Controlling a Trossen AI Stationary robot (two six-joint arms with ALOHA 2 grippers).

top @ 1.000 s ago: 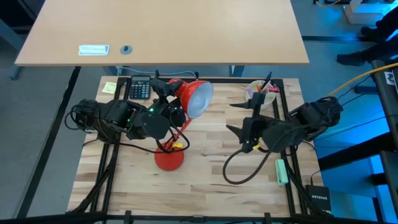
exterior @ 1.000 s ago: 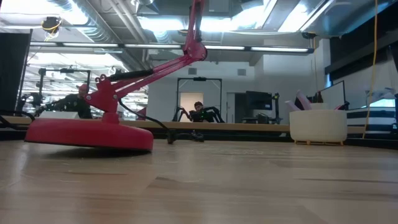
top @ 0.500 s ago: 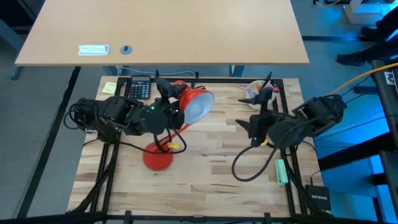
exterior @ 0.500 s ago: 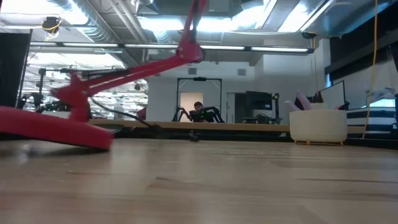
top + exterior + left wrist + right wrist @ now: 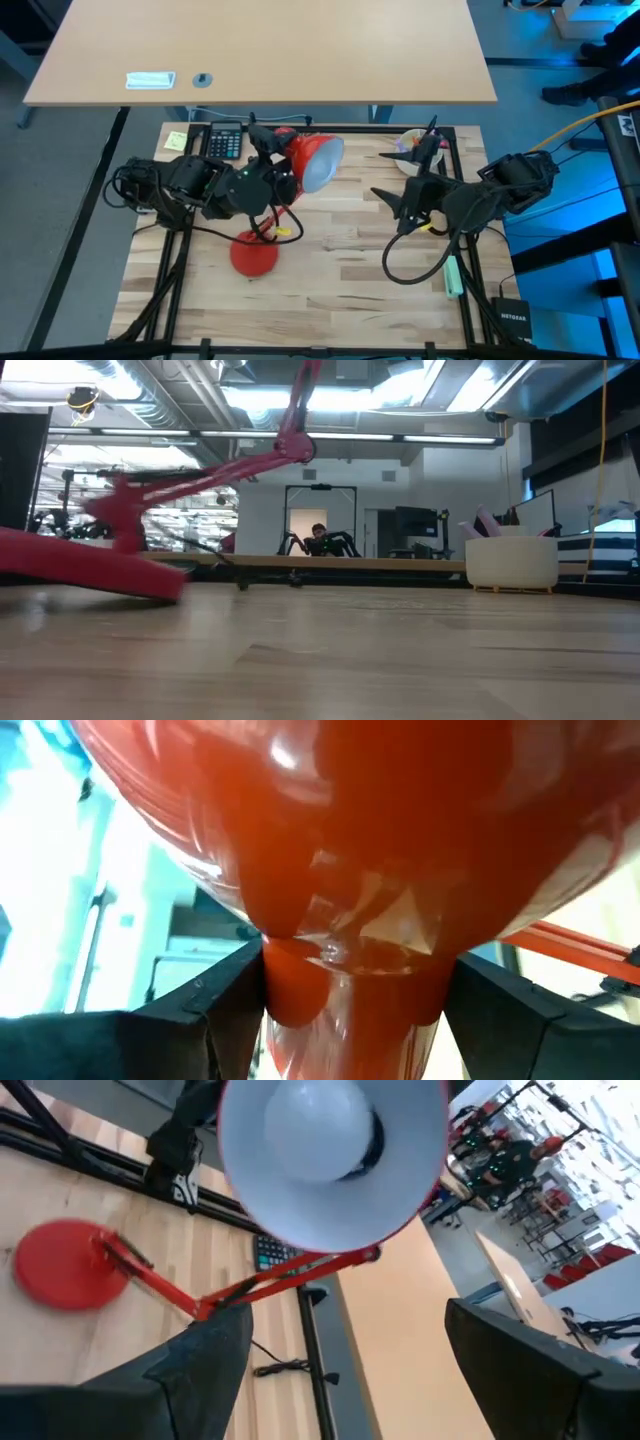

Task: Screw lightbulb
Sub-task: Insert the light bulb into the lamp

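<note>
A red desk lamp stands on the wooden table with its round base (image 5: 255,255) near the middle left. Its shade (image 5: 312,160) is raised and opens toward the table's right. The white lightbulb (image 5: 320,1115) sits inside the shade's white hollow. My left gripper (image 5: 280,160) holds the back of the shade. My right gripper (image 5: 385,205) is open and empty. It hangs to the right of the shade and faces its opening. My left gripper pinches the shade's narrow red neck (image 5: 350,990) between its two fingers (image 5: 220,1010), one on each side. It comes from the table's left, behind the shade. The shade is held off the table on the lamp's jointed arm (image 5: 275,215).
A calculator (image 5: 225,143) and a yellow note (image 5: 177,140) lie at the far left. A white bowl with pens (image 5: 415,145) stands at the far right. A green object (image 5: 452,275) lies near the right edge. A black cable (image 5: 400,270) loops under my right arm.
The lamp's base has slid toward the table's left edge and now shows tipped in the low view. My left gripper has kept hold of the shade, which has shifted only a little. My right gripper stays open.
</note>
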